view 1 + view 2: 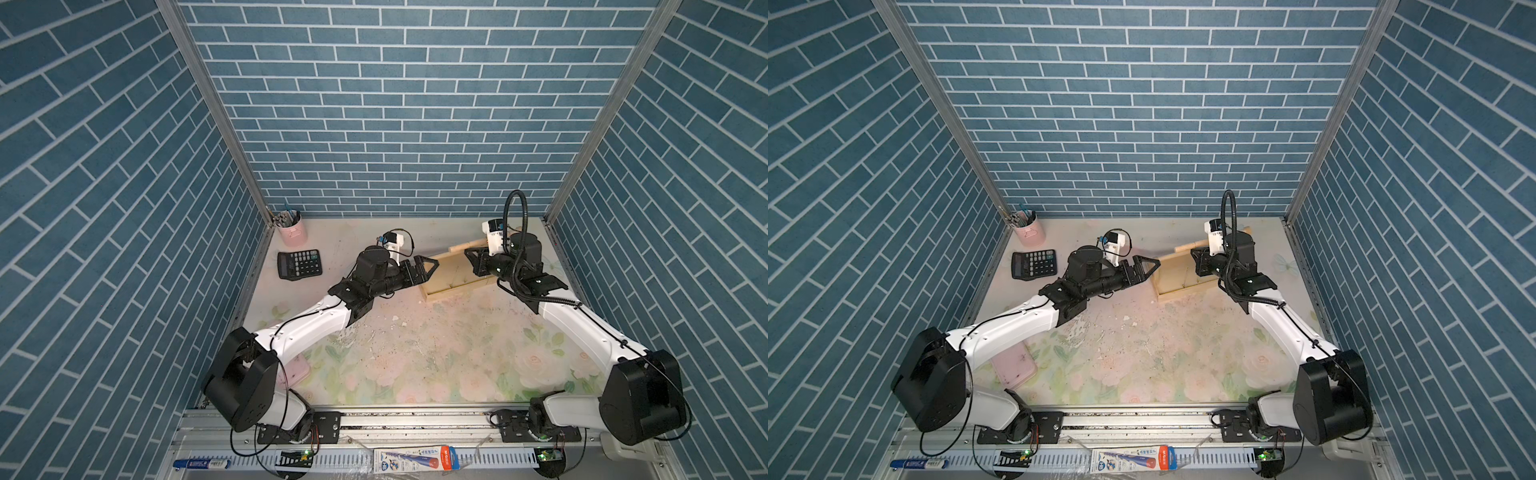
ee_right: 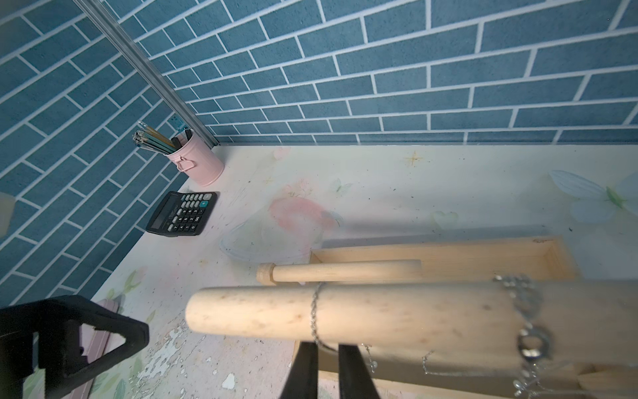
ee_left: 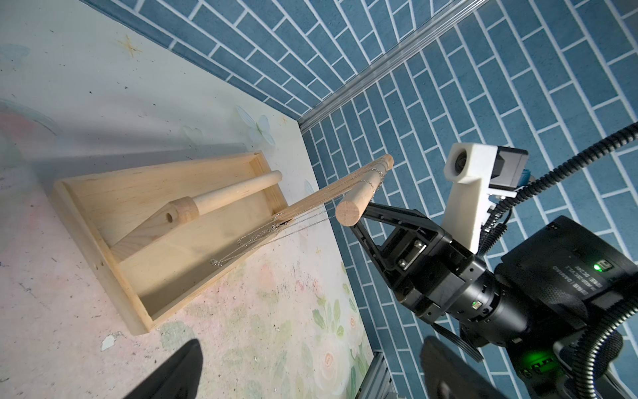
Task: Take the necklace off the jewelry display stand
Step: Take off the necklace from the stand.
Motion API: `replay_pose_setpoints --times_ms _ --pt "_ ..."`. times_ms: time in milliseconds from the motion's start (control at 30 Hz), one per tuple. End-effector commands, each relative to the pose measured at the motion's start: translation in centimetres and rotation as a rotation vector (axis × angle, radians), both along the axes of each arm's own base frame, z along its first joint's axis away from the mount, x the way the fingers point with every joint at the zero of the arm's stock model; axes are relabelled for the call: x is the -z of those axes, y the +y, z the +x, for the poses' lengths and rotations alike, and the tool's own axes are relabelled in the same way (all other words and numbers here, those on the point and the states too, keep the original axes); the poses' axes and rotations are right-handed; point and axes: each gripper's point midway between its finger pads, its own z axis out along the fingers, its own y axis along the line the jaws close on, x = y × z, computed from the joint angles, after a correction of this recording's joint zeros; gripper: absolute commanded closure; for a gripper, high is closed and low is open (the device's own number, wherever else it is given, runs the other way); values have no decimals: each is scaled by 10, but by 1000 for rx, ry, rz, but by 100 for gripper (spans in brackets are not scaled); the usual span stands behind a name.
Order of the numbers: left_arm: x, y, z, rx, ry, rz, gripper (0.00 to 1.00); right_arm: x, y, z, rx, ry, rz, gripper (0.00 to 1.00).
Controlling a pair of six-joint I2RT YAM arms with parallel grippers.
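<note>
Here, the pale natural-wood jewelry display stand [image 3: 91,241], with a flat tray base, upright posts and a round bar, stands on the far right part of the floral-printed worktop [image 1: 415,353], close to the blue brick-pattern back wall. The thin silver chain necklace [image 2: 314,311] is on the stand. It is wound around the round wooden bar [image 2: 397,317] near one free end, and in the left wrist view several fine strands run from the bar toward the tray base.

The right claw [image 2: 328,347] is just beside that end of the bar. Its two black fingers stand narrow, with only a small gap between them, and one strand of the chain crosses this gap. Whether the fingers pinch the strand, I cannot tell.

The left claw [image 1: 431,269] is wide open and holds nothing. In both top views it is at the left short side of the tray; whether it touches the wood is not clear.

Well apart, toward the far left corner, a black desk calculator [image 1: 300,264] lies flat on the worktop. Just behind it stands a pink metal cup [image 1: 294,235] full of pencils. A flat pink case [image 1: 1013,368] lies partly under the left arm.
</note>
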Motion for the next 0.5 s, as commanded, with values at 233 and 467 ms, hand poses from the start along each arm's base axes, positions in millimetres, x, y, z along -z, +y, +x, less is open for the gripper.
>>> replay_pose_setpoints --times_ms 233,467 --pt "-10 -2 4 -1 -28 -7 1 -20 0 7 0 -63 3 94" --pt "-9 -1 3 -3 -25 -5 1 -23 0 6 2 -64 5 100"
